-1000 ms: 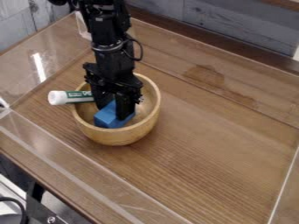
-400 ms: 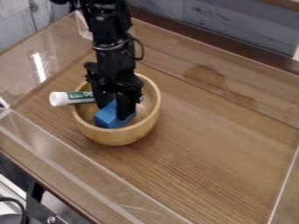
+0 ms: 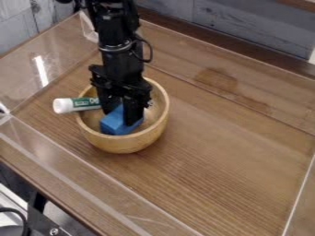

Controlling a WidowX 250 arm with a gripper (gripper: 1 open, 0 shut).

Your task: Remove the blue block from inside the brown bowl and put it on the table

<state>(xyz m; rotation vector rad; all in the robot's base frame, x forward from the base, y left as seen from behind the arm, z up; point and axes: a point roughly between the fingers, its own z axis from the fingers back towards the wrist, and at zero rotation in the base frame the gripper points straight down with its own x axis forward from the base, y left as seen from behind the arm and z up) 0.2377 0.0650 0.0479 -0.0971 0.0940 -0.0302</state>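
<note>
A black robot arm [image 3: 113, 37] reaches straight down into the brown bowl [image 3: 123, 140] near the left-centre of the worktop [image 3: 222, 157], its hand [image 3: 118, 112] lowered inside the rim. The hand's dark fingers [image 3: 133, 109] are drawn in tight on the blue block [image 3: 114, 123], w/ the block showing bright between and below them, approx. in the middle of the bowl. The block sits low in the bowl; whether it rests on the bowl's floor or is raised just clear of it is hard to tell from this angle, as the hand hides most of it.

A green-and-white tube [image 3: 72, 102] lies across the bowl's left rim, its white cap end sticking out over the worktop toward the left, its other end running in behind the hand. The tube is just beside the fingers, but contact can't be made out.

The bowl is round, light-brown wood w/ thick walls, and stands upright on the glossy wood-grain worktop. Clear acrylic walls [image 3: 37, 147] run along the worktop's edges, seen best at the near-left edge and the right side. To the right of the bowl the wood surface stretches away, w/ faint sheen marks toward the back. Behind the worktop, at top right, is a grey plank wall [image 3: 252, 23].
</note>
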